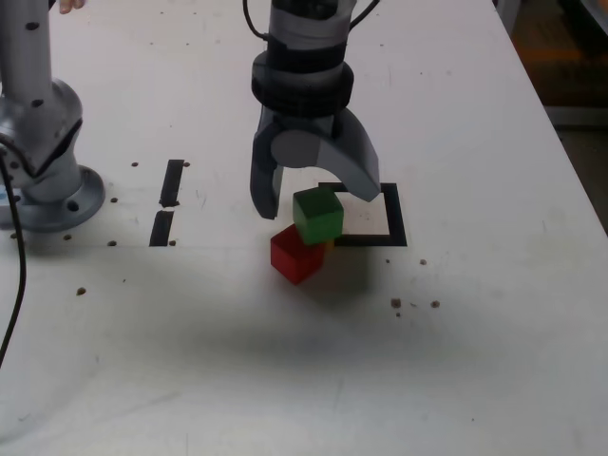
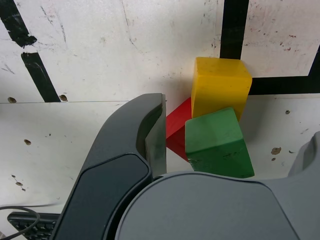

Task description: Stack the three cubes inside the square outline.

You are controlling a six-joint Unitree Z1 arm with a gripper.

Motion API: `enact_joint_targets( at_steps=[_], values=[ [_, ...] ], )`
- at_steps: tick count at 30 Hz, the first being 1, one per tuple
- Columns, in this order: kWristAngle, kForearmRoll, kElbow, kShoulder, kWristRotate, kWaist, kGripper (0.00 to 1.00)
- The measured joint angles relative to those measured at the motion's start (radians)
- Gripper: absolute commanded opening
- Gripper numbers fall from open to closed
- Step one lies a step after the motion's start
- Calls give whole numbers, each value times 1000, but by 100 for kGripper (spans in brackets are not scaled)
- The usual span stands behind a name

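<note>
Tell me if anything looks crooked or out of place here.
Yes. The green cube sits tilted across the red cube and yellow cube, and the cluster straddles the square outline corner rather than sitting inside. The gripper is open.

The exterior view looks down on the square outline (image 1: 391,218) from farther off; the wrist view faces down close above it, sharing its corner (image 2: 235,50).
</note>
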Motion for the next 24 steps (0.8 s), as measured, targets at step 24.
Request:
enact_joint_targets(
  at_steps=[24],
  values=[
    [-6, -13, 7, 20, -27, -13, 76]
  ],
)
